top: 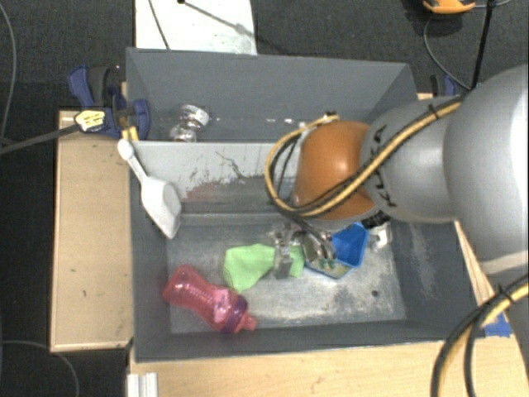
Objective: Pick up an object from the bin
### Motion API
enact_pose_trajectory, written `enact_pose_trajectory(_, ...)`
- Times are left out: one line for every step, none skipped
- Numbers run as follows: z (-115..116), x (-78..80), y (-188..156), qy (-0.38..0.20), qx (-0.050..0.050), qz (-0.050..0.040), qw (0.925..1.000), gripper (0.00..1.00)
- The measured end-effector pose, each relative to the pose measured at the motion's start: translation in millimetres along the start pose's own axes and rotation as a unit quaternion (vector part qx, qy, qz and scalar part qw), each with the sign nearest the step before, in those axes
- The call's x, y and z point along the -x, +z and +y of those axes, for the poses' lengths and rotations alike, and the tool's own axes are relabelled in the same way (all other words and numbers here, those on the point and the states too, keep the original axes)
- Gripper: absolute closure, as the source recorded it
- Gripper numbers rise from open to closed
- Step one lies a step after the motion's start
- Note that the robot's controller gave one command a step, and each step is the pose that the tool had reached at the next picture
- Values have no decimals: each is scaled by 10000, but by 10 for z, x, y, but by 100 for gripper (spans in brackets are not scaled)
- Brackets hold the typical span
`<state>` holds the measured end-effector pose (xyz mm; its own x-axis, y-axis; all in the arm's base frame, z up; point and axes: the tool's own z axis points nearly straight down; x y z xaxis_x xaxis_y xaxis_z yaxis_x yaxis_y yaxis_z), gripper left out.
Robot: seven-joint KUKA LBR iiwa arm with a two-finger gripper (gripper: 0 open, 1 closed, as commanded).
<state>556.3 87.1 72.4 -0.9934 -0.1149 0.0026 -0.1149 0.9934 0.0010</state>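
Four loose items lie about the fingers [288, 255], whose spread cannot be told: crumpled green soft piece [248, 265] touching at left, blue plastic block [350, 245] just right, pink plastic bottle [202, 298] lower left, white plastic scoop [157, 201] well left; none judged lifted yet.

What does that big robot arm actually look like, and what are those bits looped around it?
The arm is thick, rounded and silver-grey, with dark lettering near the wrist. An orange dome-shaped cover sits at its end, looped by black-and-yellow cables. Below it is a small grey metal gripper.
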Motion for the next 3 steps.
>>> enact_pose_trajectory(1, -13, -193, 2, -2, 27, 10000, 100)
enact_pose_trajectory(1, 5, -427, 6, -2, -9, 10000, 100)
enact_pose_trajectory(2, 19, -559, 9, -1, -42, 10000, 100)
